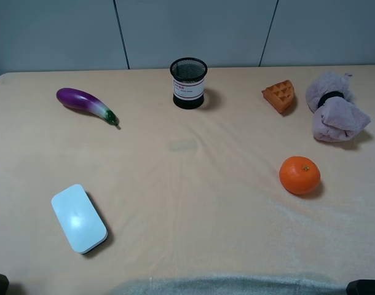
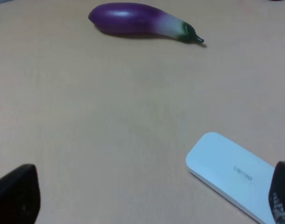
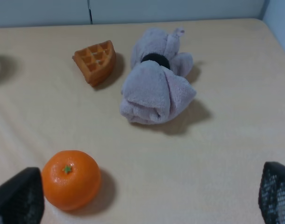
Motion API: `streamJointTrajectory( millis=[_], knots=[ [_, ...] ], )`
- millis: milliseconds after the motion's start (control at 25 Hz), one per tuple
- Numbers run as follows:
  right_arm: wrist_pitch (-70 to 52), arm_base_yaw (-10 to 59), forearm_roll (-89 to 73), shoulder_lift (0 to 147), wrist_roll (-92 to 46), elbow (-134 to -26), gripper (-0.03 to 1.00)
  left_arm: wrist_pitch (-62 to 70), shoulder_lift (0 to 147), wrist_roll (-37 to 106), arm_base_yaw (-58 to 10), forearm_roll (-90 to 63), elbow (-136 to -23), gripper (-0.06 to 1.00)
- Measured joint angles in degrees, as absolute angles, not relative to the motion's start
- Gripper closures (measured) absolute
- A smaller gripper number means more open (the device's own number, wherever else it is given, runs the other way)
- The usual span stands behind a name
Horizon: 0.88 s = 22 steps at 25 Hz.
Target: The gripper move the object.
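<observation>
The mauve-pink plush toy with a black band round its middle lies at the far right of the table; it also shows in the right wrist view. My right gripper is open and empty, well short of the toy, with both fingertips at the frame's lower corners. My left gripper is open and empty over the left side of the table, its fingertips wide apart. In the high view only dark bits of the arms show at the bottom corners.
An orange and a waffle piece lie near the toy. A black mesh pen cup stands at the back middle. A glossy purple eggplant and a white flat box lie on the left.
</observation>
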<state>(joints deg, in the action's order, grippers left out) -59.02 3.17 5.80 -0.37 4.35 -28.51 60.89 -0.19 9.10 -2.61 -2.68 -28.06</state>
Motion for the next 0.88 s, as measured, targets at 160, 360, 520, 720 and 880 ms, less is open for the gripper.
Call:
streamJointTrajectory(
  millis=[160, 360, 520, 720, 880],
  knots=[
    [-58.99, 3.17, 5.80, -0.37, 4.35, -28.51, 0.28, 60.89, -0.19, 9.10, -2.61, -2.68, -28.06, -0.03],
    [-58.99, 3.17, 5.80, -0.37, 4.40, -28.51, 0.28, 60.89, -0.19, 9.10, -2.61, -2.68, -28.06, -0.03],
    [-58.99, 3.17, 5.80, -0.37, 4.40, -28.51, 0.28, 60.89, -0.19, 9.10, -2.61, -2.68, -28.06, -0.03],
    [-58.92, 3.17, 5.80, -0.37, 4.40, -28.51, 0.28, 60.89, -0.19, 9.10, -2.61, -2.68, -28.06, -0.03],
    [-58.92, 3.17, 5.80, -0.37, 4.40, -28.51, 0.28, 60.89, -0.19, 9.10, -2.61, -2.68, -28.06, -0.03]
  ],
)
